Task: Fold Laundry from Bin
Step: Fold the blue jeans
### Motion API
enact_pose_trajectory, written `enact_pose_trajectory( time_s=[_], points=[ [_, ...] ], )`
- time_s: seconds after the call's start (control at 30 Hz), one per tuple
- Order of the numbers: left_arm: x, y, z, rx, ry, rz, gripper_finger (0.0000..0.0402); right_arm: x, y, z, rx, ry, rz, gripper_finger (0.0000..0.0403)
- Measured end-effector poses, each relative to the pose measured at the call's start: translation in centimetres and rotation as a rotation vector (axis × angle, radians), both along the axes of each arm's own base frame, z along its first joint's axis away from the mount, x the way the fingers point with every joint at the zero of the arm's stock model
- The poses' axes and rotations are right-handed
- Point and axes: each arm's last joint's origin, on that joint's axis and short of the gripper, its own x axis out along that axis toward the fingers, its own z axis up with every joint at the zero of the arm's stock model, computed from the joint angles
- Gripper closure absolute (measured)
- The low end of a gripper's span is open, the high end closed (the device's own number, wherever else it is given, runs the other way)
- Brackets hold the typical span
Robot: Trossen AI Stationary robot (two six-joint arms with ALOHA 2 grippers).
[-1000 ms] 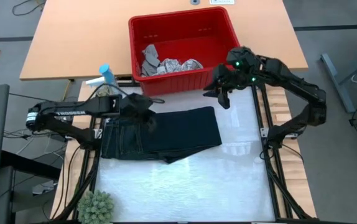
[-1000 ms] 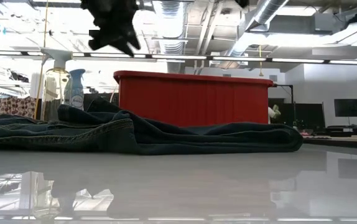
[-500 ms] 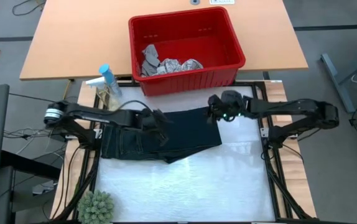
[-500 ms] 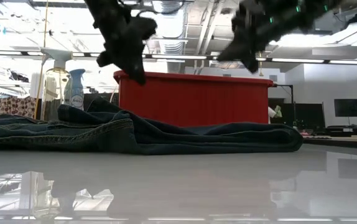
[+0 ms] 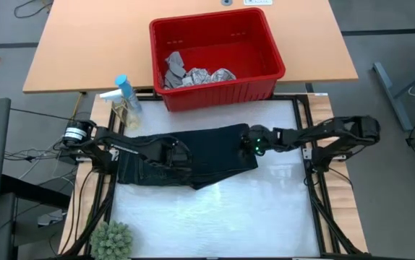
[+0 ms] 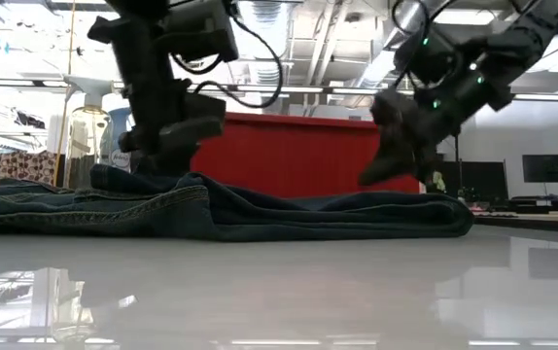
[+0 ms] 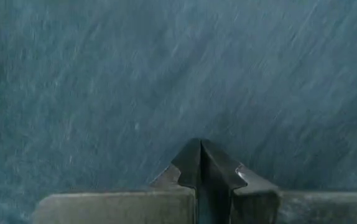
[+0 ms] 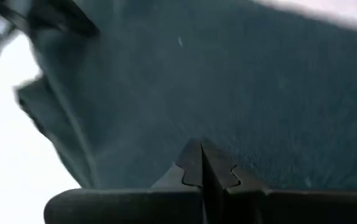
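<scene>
The dark navy trousers (image 5: 193,155) lie folded flat on the white table top (image 5: 215,217), and denim fills both wrist views. My left gripper (image 5: 181,153) is shut and low over their left-middle part (image 7: 166,74). My right gripper (image 5: 245,141) is shut at their right end (image 8: 278,106). The red bin (image 5: 215,79) stands beyond the table's far edge. A grey cloth (image 5: 173,66) and a white leaf-print cloth (image 5: 209,75) lie in it. My left gripper sets its shut fingertips (image 6: 165,158) down on the top layer of the trousers, slanting down from the table's left; no cloth shows between the fingers (image 7: 191,163). My right gripper comes slanting down from the right over the trousers' right end; I cannot tell whether its tips (image 6: 368,178) touch the cloth.
Two spray bottles (image 5: 124,97) stand at the table's far left corner. A small green plant (image 5: 112,240) sits at the near left corner. Black frame rails (image 5: 312,180) run along the table's sides. The near half of the white top is bare.
Both grippers have shut and come down onto the trousers. The left one has gone toward the near edge, over the left-middle part. The right one has left the bin's right corner and swung left and down to the trousers' right end. The trousers have kept still.
</scene>
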Motion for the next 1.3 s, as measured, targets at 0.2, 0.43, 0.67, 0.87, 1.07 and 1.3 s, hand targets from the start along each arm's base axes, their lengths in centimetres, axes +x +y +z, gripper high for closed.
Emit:
enact_pose_trajectory(
  time_s=[0.2, 0.43, 0.67, 0.87, 1.07, 1.3],
  points=[
    [-0.8, -1.1, -0.4, -0.021, 0.046, -0.001, 0.0401, 0.8, 0.3, -3.8, 0.046, 0.141, 0.001, 0.0375],
    [-1.4, -1.6, -0.1, -0.029, 0.091, -0.013, 0.0401, 1.2, 0.4, -4.7, 0.053, 0.162, 0.002, 0.0383],
    [-1.0, -1.2, 6.4, 0.179, -0.187, 0.068, 0.0401, 0.8, -0.1, -3.9, 0.048, 0.146, -0.009, 0.0378],
    [-2.3, 0.0, 5.6, 0.251, -0.189, 0.129, 0.0401, 0.8, -0.1, -3.9, 0.048, 0.142, -0.007, 0.0381],
    [-4.2, 1.0, 2.3, 0.330, -0.141, 0.278, 0.0401, 0.8, -0.1, -3.9, 0.051, 0.141, -0.005, 0.0377],
    [-5.8, 1.2, -1.0, 0.230, -0.140, 0.351, 0.0401, 0.8, -0.2, -3.9, 0.058, 0.141, -0.002, 0.0378]
  ],
)
